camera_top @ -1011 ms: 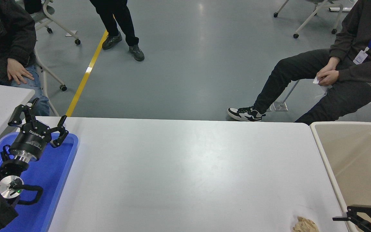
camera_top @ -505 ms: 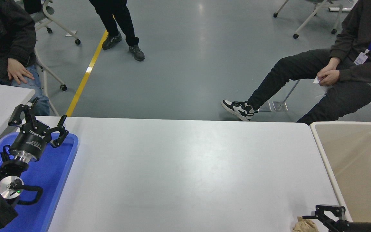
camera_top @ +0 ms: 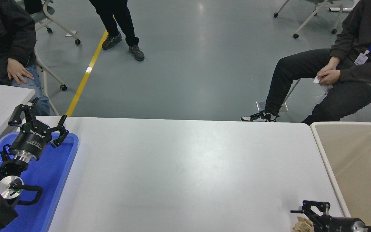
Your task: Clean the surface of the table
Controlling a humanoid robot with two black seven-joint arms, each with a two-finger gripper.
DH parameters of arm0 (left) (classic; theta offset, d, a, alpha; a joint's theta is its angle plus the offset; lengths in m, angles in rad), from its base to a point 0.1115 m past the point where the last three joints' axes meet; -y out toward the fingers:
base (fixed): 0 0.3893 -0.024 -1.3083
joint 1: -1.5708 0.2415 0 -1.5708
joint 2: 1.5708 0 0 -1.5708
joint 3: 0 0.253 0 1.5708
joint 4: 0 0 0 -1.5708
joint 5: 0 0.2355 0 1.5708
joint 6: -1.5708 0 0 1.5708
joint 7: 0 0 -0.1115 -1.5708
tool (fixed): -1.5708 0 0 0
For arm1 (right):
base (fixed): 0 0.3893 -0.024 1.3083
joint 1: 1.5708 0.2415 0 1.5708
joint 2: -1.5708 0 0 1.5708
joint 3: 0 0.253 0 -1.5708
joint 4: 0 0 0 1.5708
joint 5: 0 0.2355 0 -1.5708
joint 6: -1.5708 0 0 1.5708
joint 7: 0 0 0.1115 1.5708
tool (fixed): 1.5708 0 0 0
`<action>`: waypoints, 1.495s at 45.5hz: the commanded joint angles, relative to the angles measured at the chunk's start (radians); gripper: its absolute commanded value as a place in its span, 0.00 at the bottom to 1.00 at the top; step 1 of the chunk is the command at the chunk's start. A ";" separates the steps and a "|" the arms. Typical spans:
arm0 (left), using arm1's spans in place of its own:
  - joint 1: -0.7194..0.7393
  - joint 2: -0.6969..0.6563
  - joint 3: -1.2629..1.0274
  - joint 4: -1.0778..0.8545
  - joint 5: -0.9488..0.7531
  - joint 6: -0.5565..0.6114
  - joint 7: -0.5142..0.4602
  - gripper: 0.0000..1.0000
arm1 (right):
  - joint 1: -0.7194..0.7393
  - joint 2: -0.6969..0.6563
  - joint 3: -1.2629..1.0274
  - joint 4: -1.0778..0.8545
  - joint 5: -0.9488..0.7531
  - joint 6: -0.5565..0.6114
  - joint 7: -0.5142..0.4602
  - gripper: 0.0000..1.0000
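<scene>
Leftward along the desk surface [camera_top: 179, 174], my right end effector [camera_top: 309, 211] is sliding in from the beige bin [camera_top: 359, 167], fingers spread, now hovering over the crumpled brown paper [camera_top: 302, 223] at the near-right edge. I'm judging a grasp next. Left end effector [camera_top: 39, 124] is sitting spread over the blue tray [camera_top: 56, 170].

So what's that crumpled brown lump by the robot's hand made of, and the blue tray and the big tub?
The lump looks like crumpled brown paper: tan, matte and wrinkled, though partly hidden by the right gripper. The blue tray looks like plastic: its raised rim is smooth and a little shiny. The beige tub looks like plastic too, with plain smooth walls and a rounded rim.
</scene>
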 commanded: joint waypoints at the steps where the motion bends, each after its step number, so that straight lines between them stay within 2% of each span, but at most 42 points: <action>1: 0.000 0.000 0.000 0.000 0.000 0.000 0.000 1.00 | -0.007 0.015 -0.002 -0.048 -0.001 -0.014 0.000 1.00; 27: 0.000 0.000 0.000 0.000 0.000 0.000 -0.001 1.00 | -0.017 0.095 0.004 -0.110 -0.003 -0.027 0.002 1.00; 55: 0.000 0.000 0.000 0.000 -0.001 0.000 -0.001 1.00 | -0.016 0.104 0.005 -0.177 -0.012 -0.014 0.009 0.98; 56: 0.000 0.000 0.000 0.000 0.000 0.000 -0.001 1.00 | -0.016 0.104 0.005 -0.177 -0.014 -0.012 0.009 0.95; 58: 0.000 0.000 0.000 0.000 0.000 0.000 0.000 1.00 | -0.016 0.107 0.005 -0.177 -0.018 -0.011 0.012 0.82; 61: 0.000 0.000 0.000 0.000 0.000 0.000 0.000 1.00 | -0.017 0.110 0.005 -0.177 -0.053 -0.006 0.015 0.67; 63: 0.000 0.000 0.000 0.000 0.000 0.000 0.000 1.00 | -0.017 0.113 0.004 -0.177 -0.089 0.002 0.020 0.43; 65: 0.000 0.000 0.000 0.000 0.000 0.000 0.000 1.00 | -0.017 0.115 0.005 -0.177 -0.123 0.018 0.025 0.39; 68: 0.000 0.000 0.000 0.000 0.000 0.000 0.000 1.00 | -0.017 0.118 0.005 -0.177 -0.146 0.043 0.032 0.28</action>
